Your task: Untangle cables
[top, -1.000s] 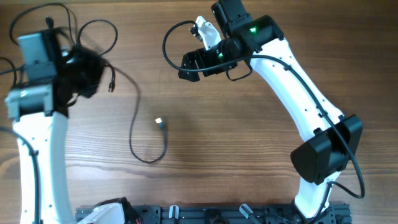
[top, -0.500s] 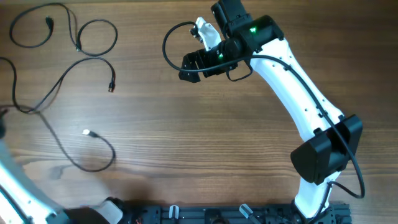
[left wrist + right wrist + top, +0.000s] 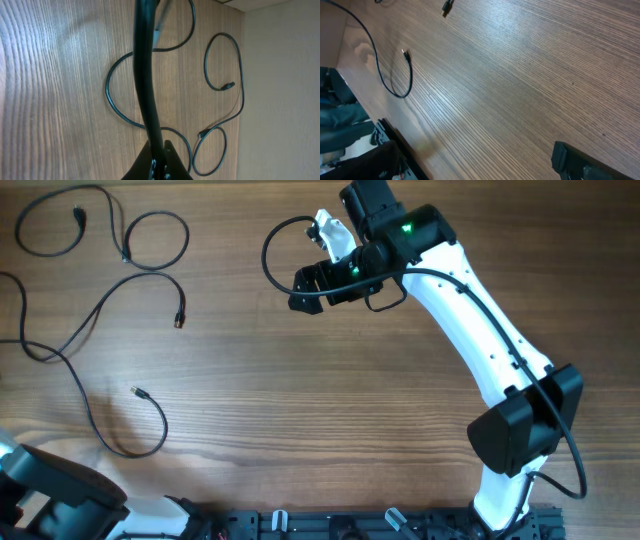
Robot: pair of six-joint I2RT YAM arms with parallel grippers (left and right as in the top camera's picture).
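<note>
- Several thin black flexible cords (image 3: 62,354) lay loose on the far left part of the pale brown wood-grain tabletop (image 3: 330,410); they formed open loops rather than a tight bundle; two rounded loops sat toward the far left corner, and one long strand snaked from the left edge toward the near side.
- That long strand ended in a small metal-tipped plug (image 3: 135,391) on bare wood, left of centre; a second dark plug (image 3: 180,320) lay farther off, just right of the loops; a third plug (image 3: 78,215) sat inside the farthest loop.
- The white-and-black left arm (image 3: 50,495) sat at the near left corner; the closest curve of cord lay just beyond it, not touching so far as the overhead view showed.
- The left gripper (image 3: 144,50) showed in its wrist view as two black fingertips at the bottom, pressed together; a black cord was pinched between them; the rest of the cords (image 3: 241,95) lay on the wood behind it.
- The white right arm with black joints (image 3: 480,330) reached from the near right to the far middle of the table; a thicker black wire (image 3: 264,255) looped out beside its wrist.
- The right gripper (image 3: 296,290) had its jaws spread wide with nothing between them; it was well apart from the cords, to their right.
- In the right wrist view two black fingers (image 3: 575,162) showed, at the lower left and lower right corners; a curve of cord (image 3: 411,75) lay far across the wood.
</note>
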